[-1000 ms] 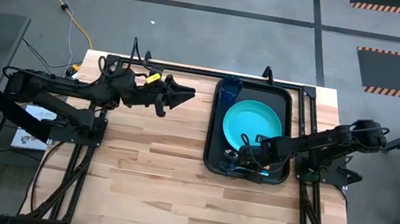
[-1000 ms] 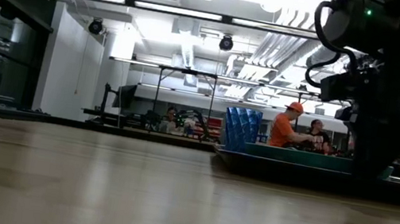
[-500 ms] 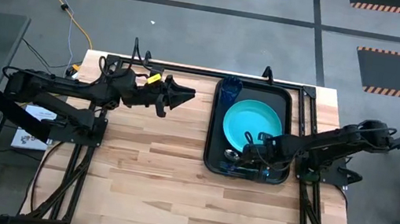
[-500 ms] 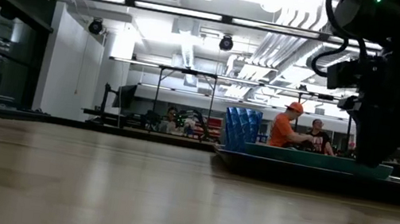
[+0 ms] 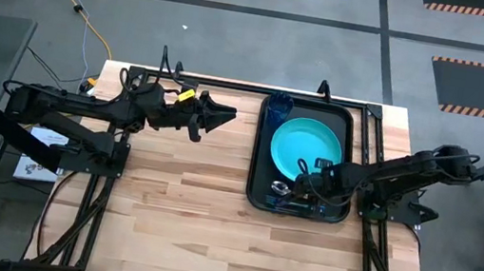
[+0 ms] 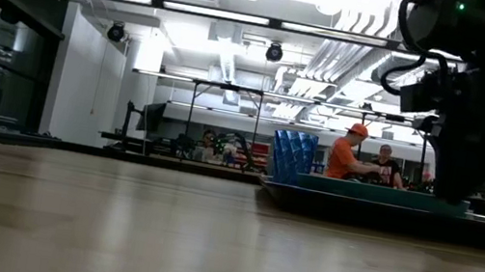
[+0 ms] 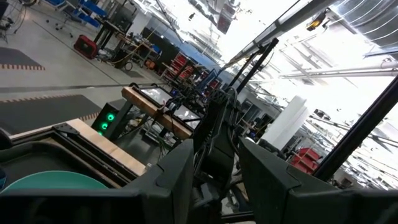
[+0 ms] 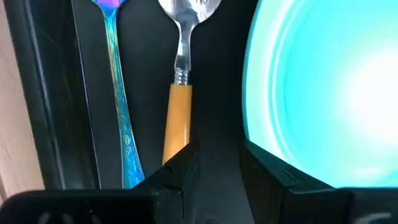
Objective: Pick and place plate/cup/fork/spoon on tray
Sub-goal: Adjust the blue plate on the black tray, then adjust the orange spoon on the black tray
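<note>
On the black tray (image 5: 263,158), the spoon (image 8: 179,81) and fork (image 8: 118,93) lie side by side, just ahead of the right gripper (image 8: 214,158), whose jaws stand apart, empty. Beside them sits the plate (image 5: 305,148). The left gripper (image 5: 221,111) waits over the desk (image 5: 173,212), jaws apart.

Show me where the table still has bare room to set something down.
Free: the wood table between the left claw and the tray, and all of the near half. Crowded: the tray, filled by plate, cup, fork and spoon, right claw above.
</note>
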Controlling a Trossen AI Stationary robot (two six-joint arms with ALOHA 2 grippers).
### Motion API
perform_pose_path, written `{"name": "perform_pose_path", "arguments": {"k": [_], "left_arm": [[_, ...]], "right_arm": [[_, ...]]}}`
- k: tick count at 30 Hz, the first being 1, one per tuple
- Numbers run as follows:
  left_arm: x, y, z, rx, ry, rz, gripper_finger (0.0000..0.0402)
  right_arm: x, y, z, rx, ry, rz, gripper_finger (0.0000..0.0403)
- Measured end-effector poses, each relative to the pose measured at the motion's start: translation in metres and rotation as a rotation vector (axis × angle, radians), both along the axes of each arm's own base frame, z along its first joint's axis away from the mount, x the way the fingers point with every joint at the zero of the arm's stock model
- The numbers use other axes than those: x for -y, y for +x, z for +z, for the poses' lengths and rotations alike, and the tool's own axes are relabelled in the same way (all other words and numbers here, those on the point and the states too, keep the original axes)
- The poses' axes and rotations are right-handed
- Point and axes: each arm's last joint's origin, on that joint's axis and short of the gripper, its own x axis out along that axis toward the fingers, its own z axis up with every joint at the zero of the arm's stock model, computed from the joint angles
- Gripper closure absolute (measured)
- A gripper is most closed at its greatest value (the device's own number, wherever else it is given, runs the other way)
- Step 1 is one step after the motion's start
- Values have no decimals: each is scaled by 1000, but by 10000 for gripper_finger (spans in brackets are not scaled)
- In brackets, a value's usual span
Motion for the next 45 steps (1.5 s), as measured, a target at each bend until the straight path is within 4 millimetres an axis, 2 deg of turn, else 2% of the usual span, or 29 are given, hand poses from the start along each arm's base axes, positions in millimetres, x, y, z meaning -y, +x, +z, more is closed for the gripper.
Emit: {"name": "perform_pose_path", "arguments": {"k": [6,10,16,19,26,35,45], "left_arm": [[0,0,0,0,0,0,284],[0,0,0,0,0,0,284],[0,0,0,0,0,0,284],[0,0,0,0,0,1,284],[0,0,0,2,-4,9,284],[0,0,0,2,-2,9,284],[-1,0,0,3,-3,10,284]], "right_arm": [[-1,1,0,12,51,-21,300],[-3,11,2,126,90,-105,310],[-6,29,9,365,227,-408,390],[-6,37,8,456,255,-580,392],[-11,36,-6,446,231,-848,402],[-29,19,-13,418,170,-1077,403],[-24,22,-21,423,127,-1147,403]]}}
